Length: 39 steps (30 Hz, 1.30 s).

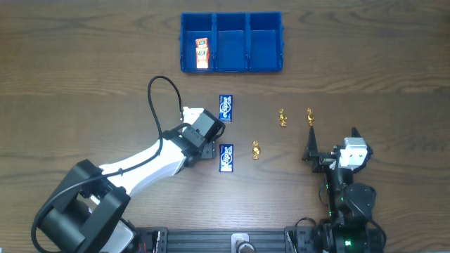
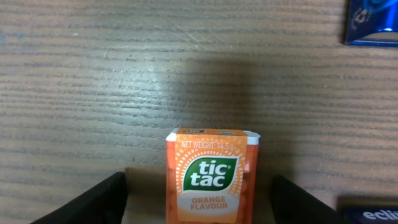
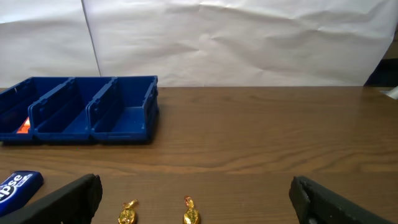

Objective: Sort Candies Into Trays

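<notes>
Left gripper (image 2: 199, 186), spread, straddles an orange box (image 2: 211, 180) on the table (image 2: 93, 74) at mid-frame; right gripper (image 3: 194, 186), also spread, sits lower right.

Dark brown wood-grain surface (image 1: 84, 91) noted, grain running lengthwise, with a creased white sheet (image 3: 249, 37) hanging as backdrop along its far edge and a dark object (image 3: 385, 68), too little visible to identify, beyond its far right corner.
</notes>
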Each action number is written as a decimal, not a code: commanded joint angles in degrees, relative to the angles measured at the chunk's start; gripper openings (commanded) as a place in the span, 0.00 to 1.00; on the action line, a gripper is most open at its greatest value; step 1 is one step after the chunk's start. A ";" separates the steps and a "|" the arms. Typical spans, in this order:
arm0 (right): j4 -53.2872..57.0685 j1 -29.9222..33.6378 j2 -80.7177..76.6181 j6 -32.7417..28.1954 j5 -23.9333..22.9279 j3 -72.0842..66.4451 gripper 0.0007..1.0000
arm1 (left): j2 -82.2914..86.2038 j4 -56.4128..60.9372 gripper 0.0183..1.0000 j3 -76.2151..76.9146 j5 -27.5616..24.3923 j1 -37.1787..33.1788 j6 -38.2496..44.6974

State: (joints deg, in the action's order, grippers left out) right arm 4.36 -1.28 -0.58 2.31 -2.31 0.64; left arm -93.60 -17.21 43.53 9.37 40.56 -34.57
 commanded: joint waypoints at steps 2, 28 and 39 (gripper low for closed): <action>0.15 0.33 0.42 -0.48 -0.11 -0.20 1.00 | -0.92 -0.24 0.59 0.17 1.29 -0.02 -0.17; 0.15 0.33 0.42 -0.48 -0.09 -0.20 1.00 | 2.89 -7.85 0.26 19.63 10.86 -3.82 5.68; 0.15 0.33 0.42 -0.48 -0.11 -0.20 1.00 | -14.62 -8.76 0.27 55.25 6.80 -16.61 19.39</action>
State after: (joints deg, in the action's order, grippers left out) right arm 4.38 -1.28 -0.58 2.31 -2.31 0.64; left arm -99.92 -25.50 92.03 18.37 25.36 -20.29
